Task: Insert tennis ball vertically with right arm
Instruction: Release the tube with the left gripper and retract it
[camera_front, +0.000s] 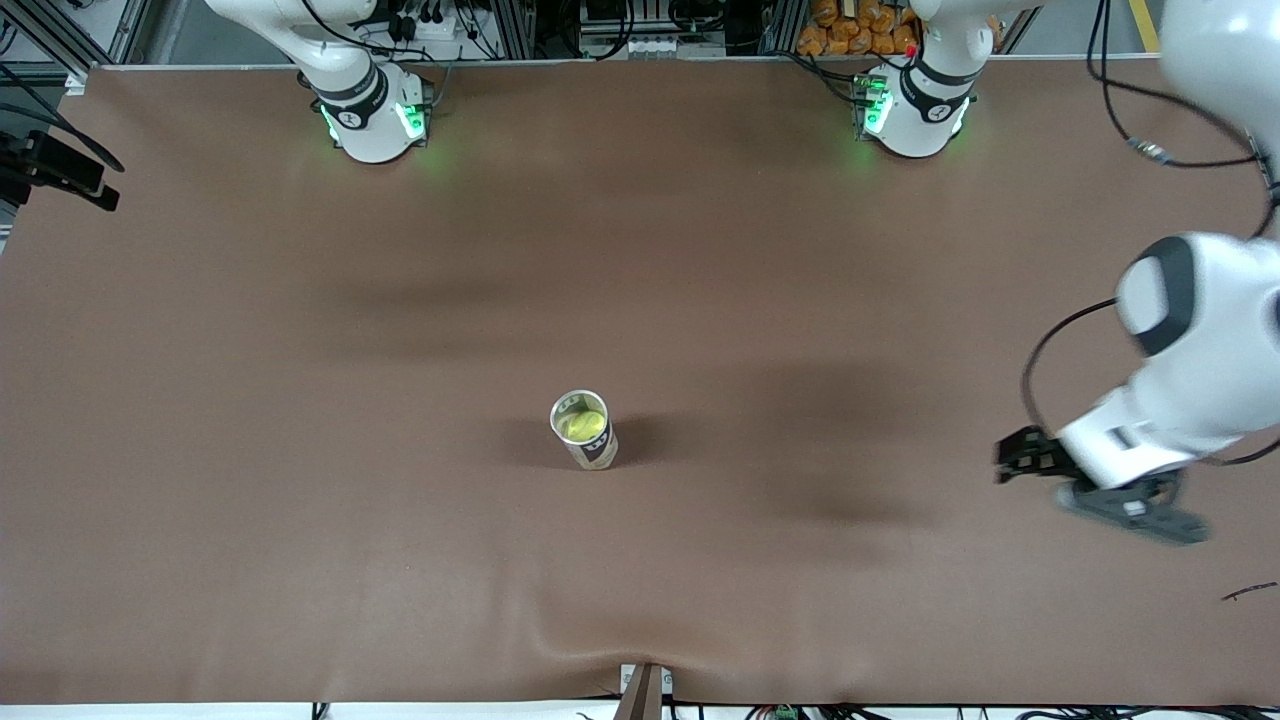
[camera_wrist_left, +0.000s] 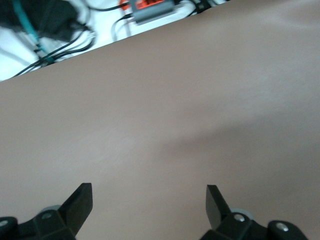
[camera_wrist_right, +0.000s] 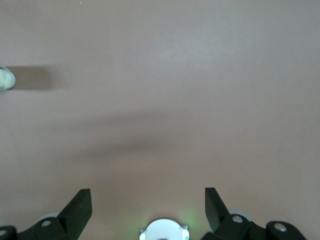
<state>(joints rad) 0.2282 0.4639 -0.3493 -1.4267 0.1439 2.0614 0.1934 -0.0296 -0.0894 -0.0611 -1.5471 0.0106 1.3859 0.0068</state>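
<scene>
A yellow-green tennis ball (camera_front: 581, 425) sits inside an upright can (camera_front: 590, 448) with a pale rim and dark label, standing on the brown table mat nearer the front camera than the middle. My right gripper (camera_wrist_right: 148, 200) is open and empty, high over the mat near its own base (camera_wrist_right: 162, 232); it is at the left edge of the front view. A small pale thing (camera_wrist_right: 5, 78) casting a shadow shows at the edge of the right wrist view. My left gripper (camera_front: 1008, 460) is open and empty over the mat at the left arm's end, apart from the can; its wrist view (camera_wrist_left: 149, 197) shows bare mat, and cables and a box off the table.
The brown mat (camera_front: 300, 400) covers the whole table, with a ripple at the edge nearest the front camera (camera_front: 600, 640). Both arm bases (camera_front: 370, 115) (camera_front: 915, 110) stand along the farthest edge. Cables and an orange-grey box (camera_wrist_left: 150, 7) lie off the table.
</scene>
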